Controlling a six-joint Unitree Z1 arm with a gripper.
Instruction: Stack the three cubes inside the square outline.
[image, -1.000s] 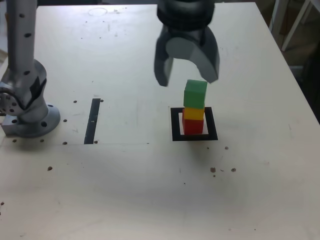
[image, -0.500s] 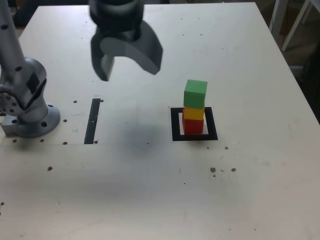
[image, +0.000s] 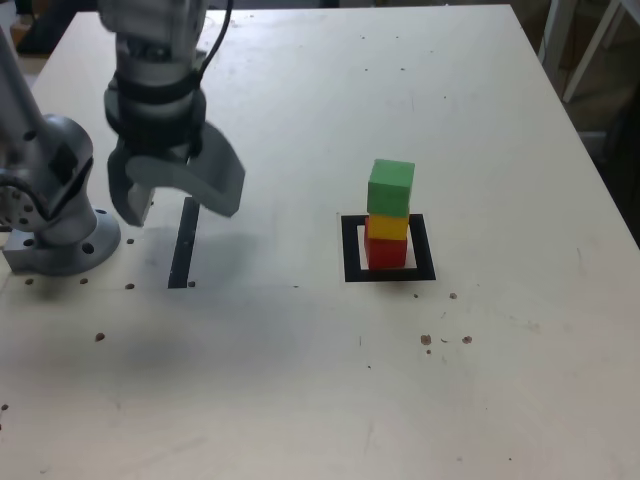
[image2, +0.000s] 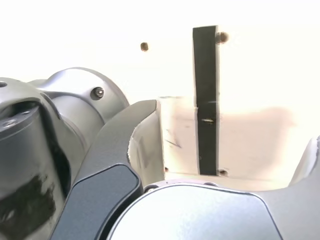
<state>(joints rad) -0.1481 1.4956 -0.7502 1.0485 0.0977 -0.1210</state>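
Three cubes stand in one tower inside the square outline (image: 349, 250) at the table's middle right: the red cube (image: 385, 253) at the bottom, the yellow cube (image: 387, 227) on it, the green cube (image: 390, 187) on top, turned a little. My gripper (image: 176, 205) hangs far off toward the exterior view's left, above the narrow black strip (image: 183, 243), open and empty. In the wrist view the open gripper (image2: 227, 145) frames that black strip (image2: 207, 100), and no cube shows there.
The arm's grey round base (image: 55, 215) sits at the exterior view's left edge, just beside the gripper; its base (image2: 60, 115) also fills part of the wrist view. Small screw holes dot the white table (image: 300, 380). White furniture legs (image: 580, 40) stand beyond the table's far right corner.
The gripper has drawn away from above the tower, moving to the exterior view's left and down toward the black strip, its jaws staying open. The tower has stayed put.
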